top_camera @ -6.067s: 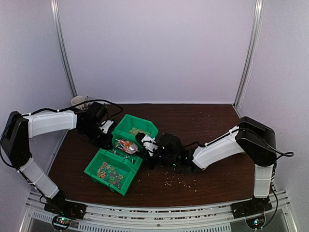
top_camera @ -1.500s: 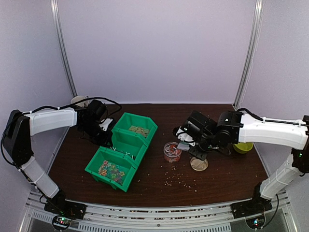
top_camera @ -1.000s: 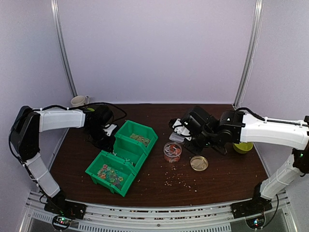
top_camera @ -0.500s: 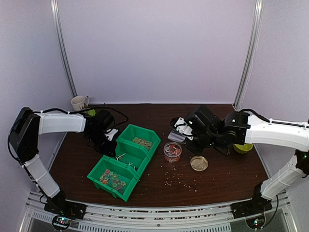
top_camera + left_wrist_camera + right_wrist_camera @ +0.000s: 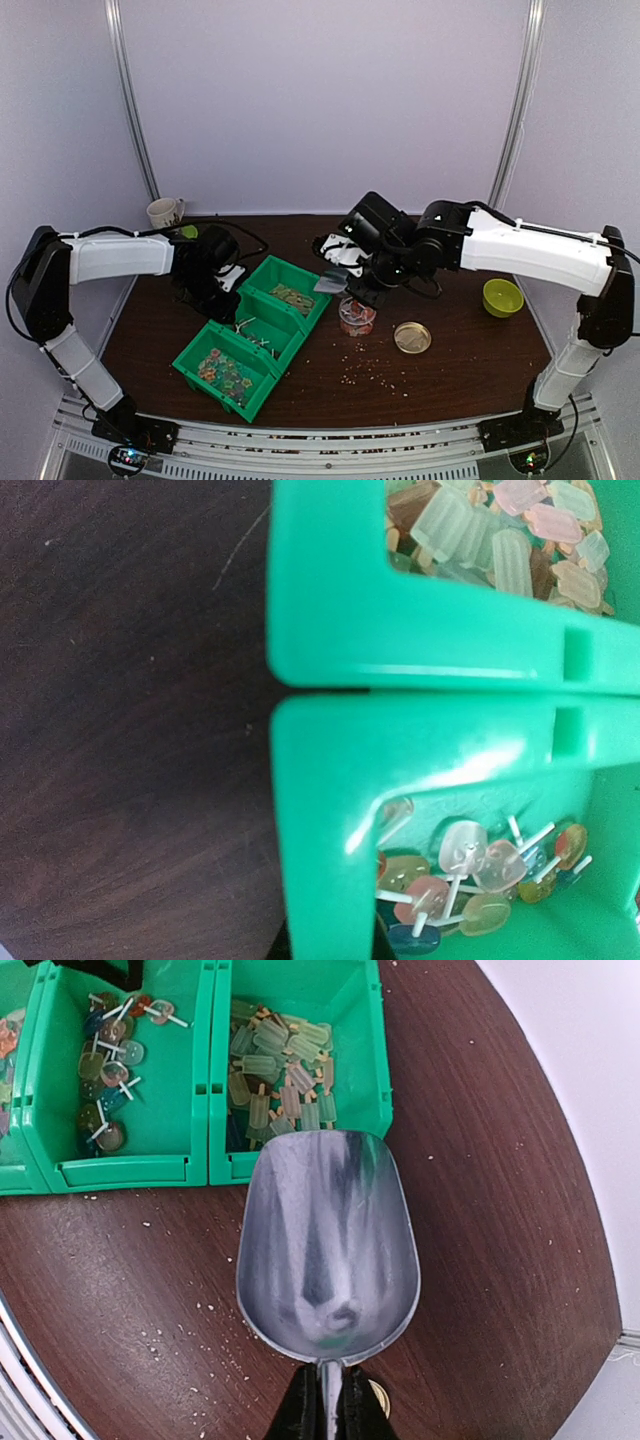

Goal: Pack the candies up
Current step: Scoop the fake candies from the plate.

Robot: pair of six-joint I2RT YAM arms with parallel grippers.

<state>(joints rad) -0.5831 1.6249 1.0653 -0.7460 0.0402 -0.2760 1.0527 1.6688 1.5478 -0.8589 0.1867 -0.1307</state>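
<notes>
Three joined green bins (image 5: pixel 258 330) lie on the table. The near one holds tiny mixed-colour candies (image 5: pixel 224 368). The middle one holds lollipop sweets (image 5: pixel 108 1072) and the far one pale popsicle sweets (image 5: pixel 278 1090). My left gripper (image 5: pixel 222 284) is shut on the middle bin's wall (image 5: pixel 320 780); dark fingers straddle it at the bottom edge of the left wrist view. My right gripper (image 5: pixel 328 1405) is shut on the handle of an empty metal scoop (image 5: pixel 328 1245), held just right of the far bin (image 5: pixel 334 282). A clear jar (image 5: pixel 355 315) with red and orange candies stands below the scoop.
A round gold lid (image 5: pixel 411 337) lies right of the jar. A yellow-green bowl (image 5: pixel 502 297) stands at the right and a mug (image 5: pixel 163 211) at the back left. Pale crumbs (image 5: pixel 370 372) are scattered in front of the jar.
The right arm has swung the scoop left from beside the jar to the far bin's edge. The left gripper has turned the row of bins, its near end going left.
</notes>
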